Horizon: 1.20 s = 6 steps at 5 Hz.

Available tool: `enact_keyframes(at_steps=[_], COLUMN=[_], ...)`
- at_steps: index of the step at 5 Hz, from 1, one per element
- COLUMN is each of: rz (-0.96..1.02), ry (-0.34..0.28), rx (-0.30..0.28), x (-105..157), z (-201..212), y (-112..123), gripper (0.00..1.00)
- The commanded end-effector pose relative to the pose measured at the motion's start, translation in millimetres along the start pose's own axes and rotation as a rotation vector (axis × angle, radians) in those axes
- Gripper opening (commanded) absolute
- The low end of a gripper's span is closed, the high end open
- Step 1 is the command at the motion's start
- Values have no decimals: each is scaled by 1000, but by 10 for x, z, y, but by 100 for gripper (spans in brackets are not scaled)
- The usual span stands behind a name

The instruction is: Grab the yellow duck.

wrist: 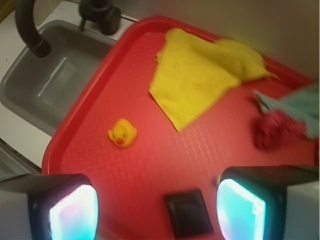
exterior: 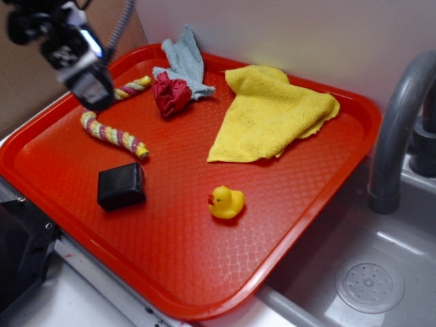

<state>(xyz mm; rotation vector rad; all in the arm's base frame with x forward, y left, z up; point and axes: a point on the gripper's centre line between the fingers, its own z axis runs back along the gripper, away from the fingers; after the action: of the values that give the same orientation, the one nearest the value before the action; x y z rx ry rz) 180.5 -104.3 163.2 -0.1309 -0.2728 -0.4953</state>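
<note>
From my exterior feed, the small yellow rubber duck [exterior: 227, 202] sits on the red plastic tray [exterior: 286, 225], low of centre. I see the black box [exterior: 121, 186] at its nine o'clock, well apart, and the large yellow cloth [exterior: 272, 116] at its twelve. The striped rope [exterior: 114, 135] lies at the box's twelve (partly under the gripper [exterior: 92, 88]). The grey sink [exterior: 368, 272] lies at the tray's four o'clock.

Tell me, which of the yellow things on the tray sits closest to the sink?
The little rubber duck. It stands alone near the tray's sink-side edge, while the big yellow cloth lies toward the back wall and the striped rope is on the far side.
</note>
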Motion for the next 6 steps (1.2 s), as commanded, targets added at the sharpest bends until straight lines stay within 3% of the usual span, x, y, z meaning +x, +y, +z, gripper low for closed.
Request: enact_keyframes(at_steps=[1, 3, 4, 6], rz=[-116, -162, -191, -273], ry=[61, 157, 218, 264], rx=[-20, -23, 29, 12], x=[230, 226, 200, 122], z=[-512, -957, -1204, -1484], y=[-325, -352, -365, -466], gripper=[100, 100, 100, 100])
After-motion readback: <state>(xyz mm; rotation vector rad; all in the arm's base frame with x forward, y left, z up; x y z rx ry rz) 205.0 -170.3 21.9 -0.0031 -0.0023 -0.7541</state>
